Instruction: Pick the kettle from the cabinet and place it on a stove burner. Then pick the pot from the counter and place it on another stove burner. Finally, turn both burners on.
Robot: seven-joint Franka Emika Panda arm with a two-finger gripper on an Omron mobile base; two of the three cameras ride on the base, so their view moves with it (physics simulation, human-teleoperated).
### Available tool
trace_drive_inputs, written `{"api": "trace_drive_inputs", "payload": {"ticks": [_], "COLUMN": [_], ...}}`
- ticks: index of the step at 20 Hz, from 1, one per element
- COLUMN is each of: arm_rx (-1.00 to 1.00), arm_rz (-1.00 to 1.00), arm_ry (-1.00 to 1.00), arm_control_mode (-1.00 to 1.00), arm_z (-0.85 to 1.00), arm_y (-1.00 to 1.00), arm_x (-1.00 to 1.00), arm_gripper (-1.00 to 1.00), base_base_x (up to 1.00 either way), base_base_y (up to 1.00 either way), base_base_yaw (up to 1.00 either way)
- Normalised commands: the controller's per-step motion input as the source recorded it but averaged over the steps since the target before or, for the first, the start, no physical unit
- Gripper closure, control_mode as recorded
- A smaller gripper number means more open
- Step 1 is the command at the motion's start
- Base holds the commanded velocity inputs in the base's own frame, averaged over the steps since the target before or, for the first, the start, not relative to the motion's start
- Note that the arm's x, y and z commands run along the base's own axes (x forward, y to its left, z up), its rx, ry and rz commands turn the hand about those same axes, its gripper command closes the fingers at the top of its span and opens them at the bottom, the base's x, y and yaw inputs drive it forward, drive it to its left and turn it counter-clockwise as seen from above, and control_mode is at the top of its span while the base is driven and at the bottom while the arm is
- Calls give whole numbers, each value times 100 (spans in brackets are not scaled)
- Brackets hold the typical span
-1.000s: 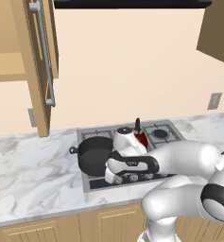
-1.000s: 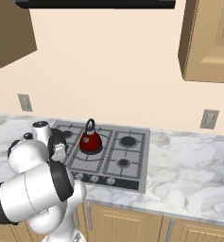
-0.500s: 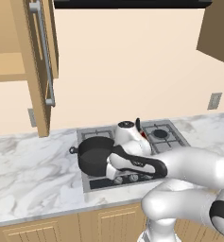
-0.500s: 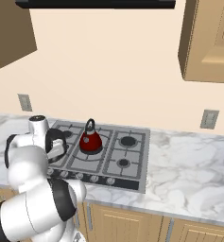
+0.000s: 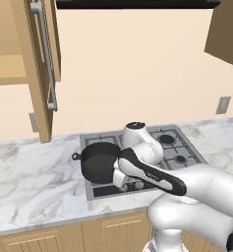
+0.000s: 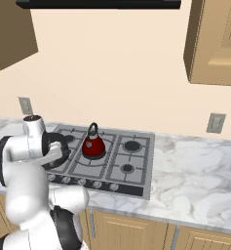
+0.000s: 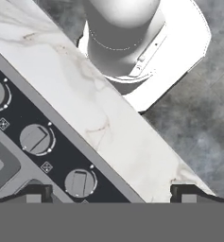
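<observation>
The dark-red kettle (image 6: 93,146) stands upright on a burner of the grey cooktop (image 6: 139,181). The black pot (image 5: 100,162) sits on the left burner beside it, half hidden by my arm in the right base view. My gripper (image 5: 120,183) hangs low over the front knob row, just in front of the pot. In the hand view my gripper (image 7: 111,194) is open wide, nothing between its fingertips (image 7: 38,193). Round grey knobs (image 7: 36,138) on the black panel lie just beyond them. The cabinet (image 5: 37,59) stands open at the upper left.
Two free burners (image 6: 132,145) lie right of the kettle. The marble counter (image 5: 29,182) stretches left of the cooktop and also right of it (image 6: 195,171). Its front edge (image 7: 108,123) drops to grey floor (image 7: 203,108). A wall outlet (image 6: 216,123) sits at the right.
My arm has moved and the hand has settled over the front knob row. The arm now covers the kettle in the left base view. Pot and kettle have not moved.
</observation>
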Motion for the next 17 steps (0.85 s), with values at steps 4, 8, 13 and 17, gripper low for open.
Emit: {"api": "trace_drive_inputs", "payload": {"ticks": [4, 8, 13, 17], "arm_rx": [0, 0, 0, 0], "arm_rz": [0, 0, 0, 0], "arm_ry": [0, 0, 0, 0], "arm_control_mode": [-100, -100, -100, -100], "arm_z": [26, 24, 17, 10], "arm_y": [-6, -5, -3, -2], "arm_x": [-34, -37, -36, -32], "arm_gripper": [-100, -100, -100, -100], "base_base_x": [0, 0, 0, 0], "base_base_y": [0, 0, 0, 0], "base_base_yaw": [0, 0, 0, 0]}}
